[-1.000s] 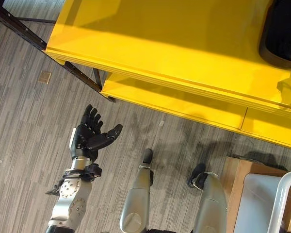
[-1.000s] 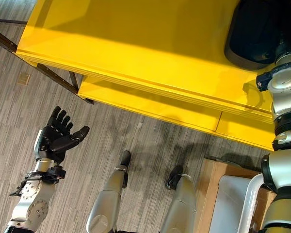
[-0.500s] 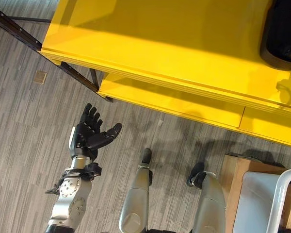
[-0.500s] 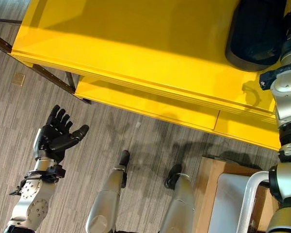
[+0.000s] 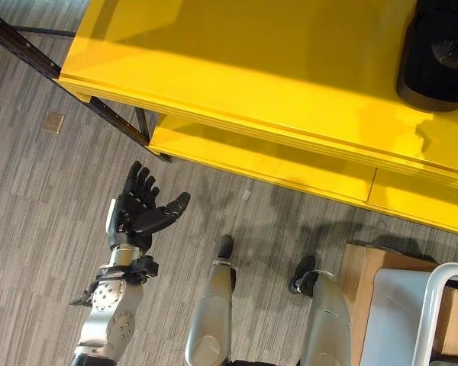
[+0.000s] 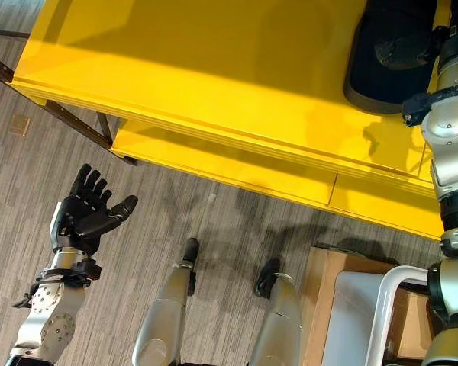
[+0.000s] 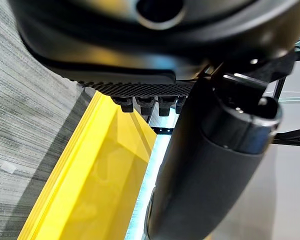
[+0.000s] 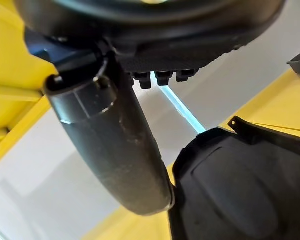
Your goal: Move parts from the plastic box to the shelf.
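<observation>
A large black moulded part (image 6: 385, 65) lies on the top board of the yellow shelf (image 5: 244, 61), at its far right. My right hand (image 6: 441, 47) reaches over that part from the right. In the right wrist view its thumb (image 8: 110, 140) is straight and stands beside the black part (image 8: 240, 185), with nothing in its grasp. A pale grey plastic box (image 5: 397, 313) sits at the lower right on a brown stand. Low on the left my left hand (image 5: 141, 210) hangs over the floor, palm facing inward, fingers spread, empty.
The shelf has a lower yellow board (image 5: 267, 160) and dark metal frame legs (image 5: 114, 122) on the left. A white tube handle (image 5: 431, 305) curves over the box. A small tan plate (image 5: 53, 122) lies on the grey striped floor.
The whole picture has shifted a little, so the camera moved. More of the black part shows, with my right hand now reaching over it. The left hand has kept its pose.
</observation>
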You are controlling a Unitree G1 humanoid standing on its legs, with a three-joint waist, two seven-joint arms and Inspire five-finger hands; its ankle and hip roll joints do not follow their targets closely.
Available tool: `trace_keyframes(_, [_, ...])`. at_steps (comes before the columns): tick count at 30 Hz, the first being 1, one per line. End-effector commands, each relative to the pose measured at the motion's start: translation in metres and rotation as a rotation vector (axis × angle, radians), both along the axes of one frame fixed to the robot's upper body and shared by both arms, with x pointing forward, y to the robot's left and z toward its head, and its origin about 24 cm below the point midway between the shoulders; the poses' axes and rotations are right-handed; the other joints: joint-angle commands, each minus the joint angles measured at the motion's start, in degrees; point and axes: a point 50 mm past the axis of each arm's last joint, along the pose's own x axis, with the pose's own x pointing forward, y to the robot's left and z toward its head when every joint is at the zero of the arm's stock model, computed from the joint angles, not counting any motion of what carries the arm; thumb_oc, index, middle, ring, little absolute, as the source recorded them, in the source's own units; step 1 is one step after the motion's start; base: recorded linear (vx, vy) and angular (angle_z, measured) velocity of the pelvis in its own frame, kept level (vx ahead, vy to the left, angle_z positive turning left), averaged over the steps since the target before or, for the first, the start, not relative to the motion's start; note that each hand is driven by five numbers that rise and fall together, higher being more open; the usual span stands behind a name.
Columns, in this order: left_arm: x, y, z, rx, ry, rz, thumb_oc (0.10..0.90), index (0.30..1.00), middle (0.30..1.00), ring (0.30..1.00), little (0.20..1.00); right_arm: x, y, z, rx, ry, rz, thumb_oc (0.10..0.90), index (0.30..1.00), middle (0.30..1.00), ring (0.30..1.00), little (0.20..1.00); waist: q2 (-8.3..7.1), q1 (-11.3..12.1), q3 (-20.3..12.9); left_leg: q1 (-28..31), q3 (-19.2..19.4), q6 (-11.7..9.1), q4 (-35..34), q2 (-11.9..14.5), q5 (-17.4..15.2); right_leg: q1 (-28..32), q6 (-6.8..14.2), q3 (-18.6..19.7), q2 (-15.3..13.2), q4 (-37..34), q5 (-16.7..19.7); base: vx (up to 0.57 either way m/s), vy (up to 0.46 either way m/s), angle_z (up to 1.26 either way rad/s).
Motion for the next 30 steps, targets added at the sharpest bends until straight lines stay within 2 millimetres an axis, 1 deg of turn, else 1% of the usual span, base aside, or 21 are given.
trace_keyframes(1, [-0.01, 0.011, 0.04, 0.073, -0.214, 0.037, 0.9, 1.0, 1.0, 1.0, 1.0, -0.028, 0.007, 0.039, 0.008, -0.271, 0.073, 0.9, 1.0, 1.0, 1.0, 1.0, -2.07, -0.1, -4.6, 3.1, -0.6, 0.4, 1.2, 2.9, -4.9, 5.6, 5.0, 3.7, -0.5, -2.9, -1.2, 0.02, 0.028, 0.03])
trace_keyframes(3, [-0.01, 0.011, 0.039, 0.07, -0.207, 0.034, 0.9, 1.0, 1.0, 1.0, 1.0, -0.028, 0.005, 0.031, 0.045, -0.275, 0.09, 0.9, 1.0, 1.0, 1.0, 1.0, -2.31, -0.1, -4.8, 3.6, -0.6, 0.5, 0.9, 2.9, -5.0, 6.4, 5.1, 3.5, -0.4, -3.5, -0.9, 0.01, 0.016, 0.02])
trace_keyframes(4, [-0.01, 0.011, 0.039, 0.072, -0.207, 0.032, 0.9, 1.0, 1.0, 1.0, 1.0, -0.029, 0.005, 0.03, 0.047, -0.275, 0.088, 0.9, 1.0, 1.0, 1.0, 1.0, -2.35, 0.0, -4.8, 3.6, -0.6, 0.5, 0.9, 2.9, -5.0, 6.4, 5.1, 3.5, -0.4, -3.6, -0.9, 0.01, 0.039, 0.0])
trace_keyframes(6, [-0.01, 0.011, 0.037, 0.066, -0.198, 0.036, 0.9, 1.0, 1.0, 1.0, 1.0, -0.029, 0.004, 0.009, 0.143, -0.276, 0.153, 0.9, 1.0, 1.0, 1.0, 1.0, -2.92, -0.3, -5.3, 4.8, -0.6, 0.7, 0.1, 3.0, -5.1, 8.3, 5.5, 2.9, 0.0, -5.5, 0.0, 0.03, 0.055, -0.02])
trace_keyframes(8, [-0.01, 0.01, 0.036, 0.066, -0.192, 0.031, 0.9, 1.0, 1.0, 1.0, 1.0, -0.03, 0.003, -0.007, 0.217, -0.273, 0.191, 0.9, 1.0, 1.0, 1.0, 1.0, -3.24, -0.4, -5.8, 5.8, -0.5, 0.8, -0.5, 3.0, -5.0, 9.9, 5.6, 2.5, 0.2, -7.3, 0.7, 0.06, 0.058, -0.04])
trace_keyframes(9, [-0.01, 0.008, 0.035, 0.063, -0.185, 0.027, 0.9, 1.0, 1.0, 1.0, 1.0, -0.03, 0.003, -0.028, 0.31, -0.262, 0.234, 0.9, 1.0, 1.0, 1.0, 1.0, -3.54, -0.7, -6.4, 7.0, -0.6, 0.9, -1.7, 3.0, -4.9, 11.5, 5.8, 2.1, 0.6, -9.3, 1.4, 0.06, 0.066, -0.05])
trace_keyframes(12, [-0.01, 0.006, 0.032, 0.046, -0.172, 0.028, 0.9, 1.0, 1.0, 1.0, 1.0, -0.035, 0.005, -0.068, 0.435, -0.227, 0.294, 0.9, 1.0, 1.0, 1.0, 1.0, -4.21, -1.6, -7.8, 9.5, -0.5, 1.3, -4.1, 3.0, -4.5, 15.0, 6.4, 1.2, 0.9, -13.5, 3.0, 0.1, 0.085, -0.03])
trace_keyframes(13, [-0.011, 0.006, 0.029, 0.042, -0.16, 0.034, 0.9, 1.0, 1.0, 1.0, 1.0, -0.042, 0.01, -0.091, 0.461, -0.181, 0.33, 0.9, 1.0, 1.0, 1.0, 1.0, -4.79, -2.3, -9.0, 11.3, -0.3, 1.3, -6.1, 3.2, -4.1, 17.5, 6.9, 0.3, 0.9, -16.9, 4.1, 0.09, 0.064, -0.07])
trace_keyframes(14, [-0.011, 0.006, 0.028, 0.043, -0.158, 0.033, 0.9, 1.0, 1.0, 1.0, 1.0, -0.043, 0.009, -0.092, 0.463, -0.18, 0.328, 0.9, 1.0, 1.0, 1.0, 1.0, -4.79, -2.3, -9.0, 11.5, -0.3, 1.3, -6.2, 3.2, -4.0, 17.7, 6.9, 0.2, 0.9, -17.1, 4.2, 0.11, 0.079, -0.04])
trace_keyframes(15, [-0.013, 0.005, 0.026, 0.037, -0.151, 0.035, 0.9, 1.0, 1.0, 1.0, 1.0, -0.046, 0.014, -0.113, 0.519, -0.149, 0.359, 0.9, 1.0, 1.0, 1.0, 1.0, -5.07, -2.8, -9.9, 12.7, -0.2, 1.5, -7.7, 3.3, -3.7, 19.2, 7.2, 0.0, 1.1, -19.4, 5.2, 0.06, 0.051, -0.07])
trace_keyframes(17, [-0.015, 0.005, 0.022, 0.034, -0.135, 0.043, 0.9, 1.0, 1.0, 1.0, 1.0, -0.053, 0.02, -0.131, 0.555, -0.112, 0.385, 0.9, 1.0, 1.0, 1.0, 1.0, -5.7, -3.6, -11.4, 14.2, 0.1, 1.7, -10.3, 3.4, -2.7, 20.8, 7.7, -0.2, 1.2, -22.8, 7.0, 0.09, 0.064, -0.12])
trace_keyframes(18, [-0.018, 0.007, 0.021, 0.031, -0.129, 0.057, 0.9, 1.0, 1.0, 1.0, 1.0, -0.059, 0.025, -0.145, 0.594, -0.085, 0.408, 0.9, 1.0, 1.0, 1.0, 1.0, -6.33, -4.4, -12.9, 15.7, 0.6, 1.8, -12.3, 3.6, -2.1, 22.2, 7.9, -0.2, 1.6, -25.8, 8.1, 0.09, 0.062, -0.13])
trace_keyframes(20, [-0.02, 0.007, 0.016, 0.022, -0.112, 0.069, 0.9, 1.0, 1.0, 1.0, 1.0, -0.063, 0.03, -0.157, 0.636, -0.067, 0.437, 0.9, 1.0, 1.0, 1.0, 1.0, -6.7, -5.1, -14.2, 16.8, 1.0, 2.0, -14.0, 3.9, -1.7, 23.1, 8.4, -0.1, 1.7, -28.1, 9.5, 0.06, 0.051, -0.13])
trace_keyframes(21, [-0.021, 0.007, 0.016, 0.023, -0.11, 0.07, 0.9, 1.0, 1.0, 1.0, 1.0, -0.063, 0.03, -0.158, 0.637, -0.065, 0.437, 0.9, 1.0, 1.0, 1.0, 1.0, -6.75, -5.0, -14.3, 17.0, 1.1, 2.0, -14.3, 3.9, -1.6, 23.3, 8.4, -0.1, 1.7, -28.5, 9.6, 0.06, 0.057, -0.13])
trace_keyframes(22, [-0.024, 0.01, 0.011, 0.017, -0.091, 0.091, 0.9, 1.0, 1.0, 1.0, 1.0, -0.071, 0.03, -0.166, 0.653, -0.05, 0.439, 0.9, 1.0, 1.0, 1.0, 1.0, -7.0, -5.7, -15.4, 18.0, 1.6, 2.1, -15.4, 4.0, -1.3, 24.1, 8.6, 0.4, 2.0, -30.4, 10.4, 0.04, 0.04, -0.11])
trace_keyframes(24, [-0.027, 0.011, 0.008, 0.011, -0.079, 0.098, 0.9, 1.0, 1.0, 1.0, 1.0, -0.075, 0.032, -0.171, 0.668, -0.043, 0.447, 0.9, 1.0, 1.0, 1.0, 1.0, -7.17, -5.9, -16.2, 18.8, 2.1, 2.2, -16.3, 4.1, -1.2, 24.9, 8.9, 0.6, 2.3, -31.9, 11.1, 0.05, 0.043, -0.08])
trace_keyframes(25, [-0.028, 0.013, 0.004, 0.003, -0.062, 0.113, 0.9, 1.0, 1.0, 1.0, 1.0, -0.078, 0.033, -0.177, 0.689, -0.03, 0.447, 0.9, 1.0, 1.0, 1.0, 1.0, -7.23, -6.1, -16.8, 19.4, 2.3, 2.2, -17.0, 4.2, -1.1, 25.5, 9.1, 0.6, 2.3, -32.8, 11.6, 0.07, 0.069, -0.14])
trace_keyframes(26, [-0.032, 0.014, -0.001, -0.003, -0.044, 0.133, 0.9, 1.0, 1.0, 1.0, 1.0, -0.083, 0.038, -0.19, 0.729, 0.006, 0.466, 0.9, 1.0, 1.0, 1.0, 1.0, -7.3, -6.7, -17.7, 20.5, 3.0, 2.3, -18.2, 4.4, -0.9, 26.0, 9.3, 1.0, 2.6, -34.1, 12.4, 0.06, 0.067, -0.19])
trace_keyframes(28, [-0.039, 0.017, -0.007, -0.006, -0.018, 0.157, 0.9, 1.0, 1.0, 1.0, 1.0, -0.092, 0.042, -0.201, 0.746, 0.044, 0.477, 0.9, 1.0, 1.0, 1.0, 1.0, -7.4, -7.4, -19.0, 22.0, 3.9, 2.4, -20.3, 4.7, -0.5, 26.7, 9.7, 1.6, 2.9, -36.0, 13.5, 0.04, 0.056, -0.23])
trace_keyframes(29, [-0.039, 0.018, -0.008, -0.005, -0.016, 0.157, 0.9, 1.0, 1.0, 1.0, 1.0, -0.093, 0.043, -0.202, 0.748, 0.047, 0.478, 0.9, 1.0, 1.0, 1.0, 1.0, -7.46, -7.3, -19.1, 22.2, 4.1, 2.4, -20.6, 4.7, -0.4, 26.8, 9.7, 1.7, 3.0, -36.2, 13.7, 0.04, 0.061, -0.27])
trace_keyframes(30, [-0.044, 0.019, -0.013, -0.008, 0.007, 0.167, 0.9, 1.0, 1.0, 1.0, 1.0, -0.098, 0.046, -0.213, 0.772, 0.085, 0.483, 0.9, 1.0, 1.0, 1.0, 1.0, -7.43, -7.8, -20.2, 23.1, 4.8, 2.4, -21.9, 4.9, 0.0, 27.0, 9.9, 2.2, 3.2, -37.1, 14.3, 0.05, 0.059, -0.38])
